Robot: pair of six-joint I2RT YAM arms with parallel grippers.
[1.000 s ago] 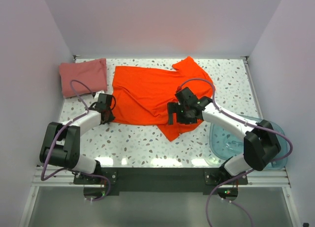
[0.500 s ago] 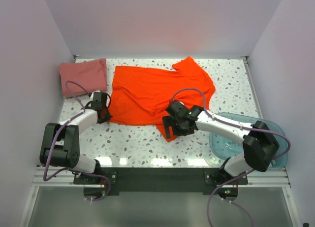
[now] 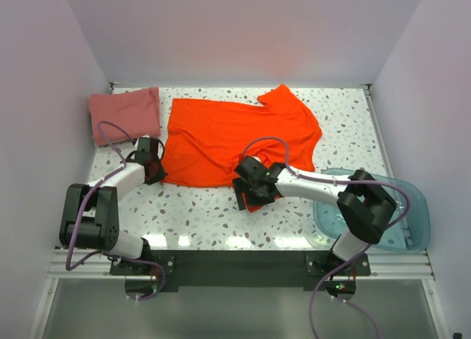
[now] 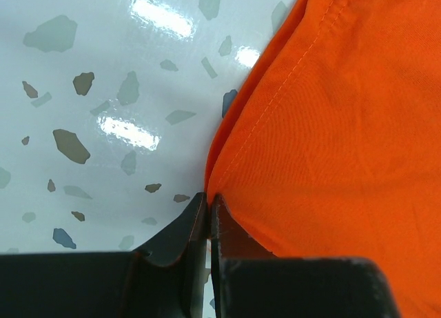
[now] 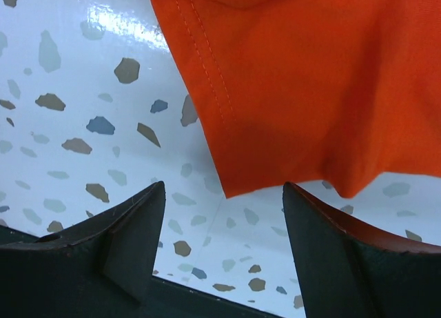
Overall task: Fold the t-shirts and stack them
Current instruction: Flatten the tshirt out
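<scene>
**A:** How far along are you?

**B:** About halfway, I'd say. At the far left corner the pink t-shirt [image 3: 125, 115] lies folded into a neat block. That one looks finished, and it's where the stack will go.

**A:** And your left gripper?

**B:** My left gripper [image 4: 208, 202] is clamped down, the jaws pressed together. The left edge of the orange t-shirt [image 3: 228, 137] runs right into the pinch, so I judge I have that hem between them.

**A:** So the orange one isn't folded?

**B:** No. It's spread mostly flat across the middle of the table [image 3: 199, 210]. One sleeve points toward the far right and a corner trails down toward me. Folding it and putting it on the pink one are both left to do.

**A:** What's the right side doing?

**B:** My right gripper [image 5: 224, 185] is spread wide and holds nothing. It sits low at that near corner of the orange shirt, and the stitched hem lies just ahead of the gap. I can't tell whether the fingertips touch the tabletop. Further right is the blue tub [image 3: 401, 207], which I'm not touching.
</scene>
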